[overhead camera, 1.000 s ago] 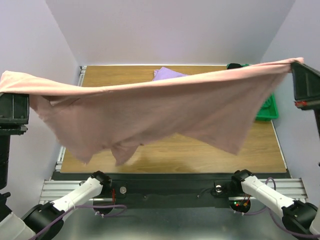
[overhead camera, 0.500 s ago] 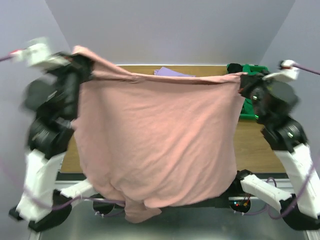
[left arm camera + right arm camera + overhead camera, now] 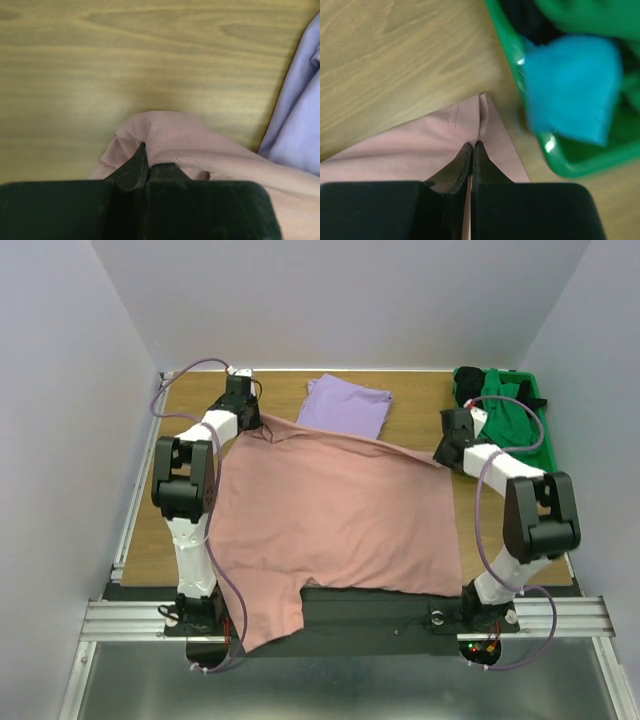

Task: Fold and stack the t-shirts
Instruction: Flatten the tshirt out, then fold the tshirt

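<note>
Setting: A wood-grain worktop (image 3: 420, 405) boxed in by pale grey-lilac walls (image 3: 340, 300), with two white-and-black arms reaching from the near edge to the far half.
Pink shirt: The dusty-pink soft cloth t-shirt (image 3: 335, 520) lies spread open across the middle of the worktop. Its far edge is drawn taut between the two arms, and its near edge and one sleeve hang over the near rail (image 3: 120, 615). No print shows on the upper side.
Left end effector: The left end effector (image 3: 145, 155) is pressed together, pinching the far-left corner of the pink shirt low over the wood.
Right end effector: The right end effector (image 3: 471, 147) is likewise clamped, pinching the far-right corner just beside the green plastic bin (image 3: 565, 167).
Lavender shirt: The plain lavender cloth t-shirt (image 3: 345, 405) rests at the far centre as a compact, roughly rectangular bundle, just beyond the pink shirt's far edge.
Bin: At the far right, it holds green, teal and dark cloth; what these garments are cannot be told.
Done: The lavender shirt appears already folded and parked; the pink one looks laid out flat, ready for folding.
Left: No fold yet shows in the pink shirt. It likely needs pulling fully onto the worktop, folding, then placing with the lavender one; the task reads as roughly half complete.
</note>
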Tool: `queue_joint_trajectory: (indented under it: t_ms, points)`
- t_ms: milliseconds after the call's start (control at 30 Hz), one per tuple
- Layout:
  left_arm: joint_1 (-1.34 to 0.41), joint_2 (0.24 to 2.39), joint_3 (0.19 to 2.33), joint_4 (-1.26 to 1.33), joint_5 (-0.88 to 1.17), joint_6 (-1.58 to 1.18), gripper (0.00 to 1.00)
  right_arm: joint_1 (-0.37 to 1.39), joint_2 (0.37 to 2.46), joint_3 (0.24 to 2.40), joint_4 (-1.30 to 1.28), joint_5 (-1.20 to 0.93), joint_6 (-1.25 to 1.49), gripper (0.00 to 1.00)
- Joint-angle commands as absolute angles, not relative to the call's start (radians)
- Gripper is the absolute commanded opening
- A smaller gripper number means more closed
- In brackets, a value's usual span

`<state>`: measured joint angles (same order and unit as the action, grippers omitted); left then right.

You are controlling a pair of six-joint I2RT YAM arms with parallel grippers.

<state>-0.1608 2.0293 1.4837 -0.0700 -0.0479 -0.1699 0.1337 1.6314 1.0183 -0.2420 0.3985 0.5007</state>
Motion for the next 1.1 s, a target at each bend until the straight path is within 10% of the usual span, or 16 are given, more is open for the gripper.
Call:
queue_joint_trajectory:
  t_ms: [0, 1067]
  points:
    - [-0.167, 2.042, 1.635, 0.023, 0.064, -0.183, 0.0, 0.121, 1.724, 1.161, -0.101, 0.291, 0.479, 0.01]
    - [-0.169, 1.494, 0.97, -0.275, 0.141, -0.567, 0.0, 0.109, 1.497, 1.051, -0.238, 0.225, 0.373, 0.01]
